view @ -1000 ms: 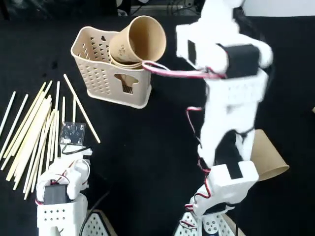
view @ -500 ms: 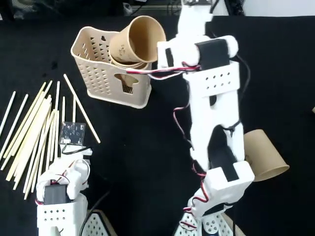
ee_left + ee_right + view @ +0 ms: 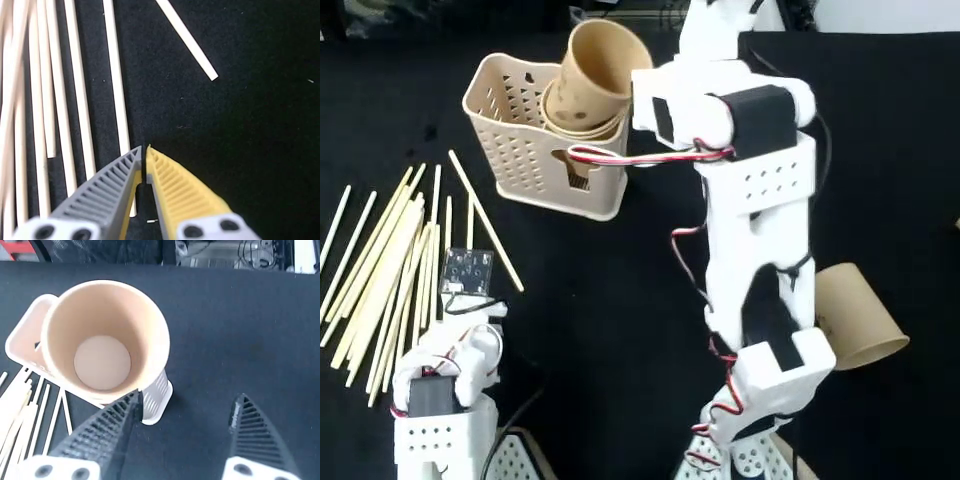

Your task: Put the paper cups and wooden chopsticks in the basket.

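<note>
A beige slotted basket point(image 3: 525, 150) stands at the back left with nested paper cups point(image 3: 595, 75) leaning out of its near corner. In the right wrist view the top cup point(image 3: 105, 340) faces me, mouth open, inside the basket point(image 3: 20, 342). My right gripper point(image 3: 190, 396) is open, with one fingertip just under the cup's rim and nothing between the fingers. Another paper cup point(image 3: 855, 315) lies on its side at the right, beside the right arm point(image 3: 760, 180). Wooden chopsticks point(image 3: 390, 260) lie scattered at the left. My left gripper point(image 3: 145, 148) is shut and empty, low over the chopsticks point(image 3: 80, 100).
The table top is black cloth point(image 3: 600, 300). The left arm point(image 3: 440, 395) sits folded at the front left, by the near ends of the chopsticks. Cables and equipment point(image 3: 240, 252) run along the back edge. Open cloth lies between the two arms.
The right arm has swung left toward the basket and settled. The top cup has tipped more upright in the stack. The left arm has not moved.
</note>
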